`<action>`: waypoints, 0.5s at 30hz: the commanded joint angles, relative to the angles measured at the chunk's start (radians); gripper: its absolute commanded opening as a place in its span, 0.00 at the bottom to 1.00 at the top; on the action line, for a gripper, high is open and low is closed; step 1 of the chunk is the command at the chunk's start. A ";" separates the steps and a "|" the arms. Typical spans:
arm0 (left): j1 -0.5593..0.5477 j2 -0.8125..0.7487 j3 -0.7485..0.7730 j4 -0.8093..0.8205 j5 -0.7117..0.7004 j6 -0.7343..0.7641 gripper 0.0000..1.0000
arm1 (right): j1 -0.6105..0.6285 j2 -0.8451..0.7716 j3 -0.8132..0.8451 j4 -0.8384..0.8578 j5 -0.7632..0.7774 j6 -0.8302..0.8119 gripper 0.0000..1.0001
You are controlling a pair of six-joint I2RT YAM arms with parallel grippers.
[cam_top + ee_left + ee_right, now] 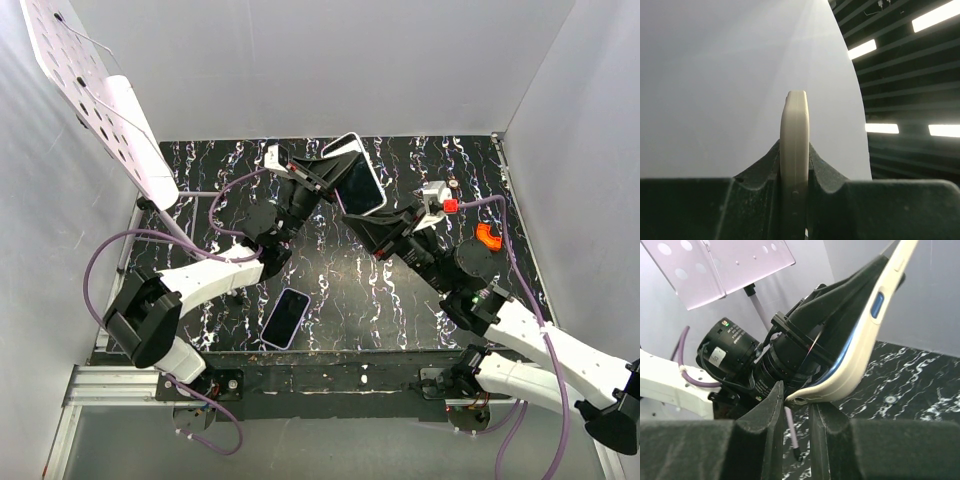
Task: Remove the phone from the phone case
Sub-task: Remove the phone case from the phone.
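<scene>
With the left gripper [795,172] clamping the cream rubbery phone case [795,125], the right gripper [795,407], grip unclear, should peel just its corner lip.

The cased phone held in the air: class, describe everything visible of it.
The cased phone has a dark screen in a cream, rubbery-looking case with a blue side button. It hangs tilted above the black marbled table, the left gripper shut on one edge, the right gripper straddling a corner.

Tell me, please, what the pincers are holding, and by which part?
Both hold the cased phone: the left pincer clamps it along one edge, and the right pincer pinches one corner.
</scene>
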 commanded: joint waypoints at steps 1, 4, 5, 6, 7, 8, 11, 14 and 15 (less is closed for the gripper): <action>-0.033 -0.118 0.071 -0.032 0.213 -0.111 0.00 | -0.011 0.047 0.027 -0.179 0.156 -0.429 0.01; -0.032 -0.161 0.037 -0.030 0.224 -0.120 0.00 | -0.011 0.047 0.039 -0.207 0.159 -0.514 0.01; -0.032 -0.176 0.032 -0.036 0.230 -0.116 0.00 | -0.012 0.049 0.050 -0.219 0.160 -0.531 0.01; -0.032 -0.187 0.029 -0.045 0.243 -0.111 0.00 | -0.012 0.058 0.064 -0.221 0.163 -0.551 0.01; -0.033 -0.192 0.032 -0.053 0.260 -0.111 0.00 | -0.012 0.067 0.077 -0.232 0.170 -0.571 0.01; -0.033 -0.192 0.038 -0.056 0.272 -0.114 0.00 | -0.012 0.075 0.091 -0.238 0.182 -0.586 0.01; -0.036 -0.185 0.044 -0.038 0.297 -0.136 0.00 | -0.012 0.107 0.136 -0.268 0.211 -0.646 0.01; -0.038 -0.185 0.052 -0.036 0.319 -0.145 0.00 | -0.012 0.125 0.173 -0.288 0.220 -0.686 0.01; -0.041 -0.187 0.054 -0.045 0.328 -0.147 0.00 | -0.012 0.128 0.180 -0.295 0.223 -0.700 0.01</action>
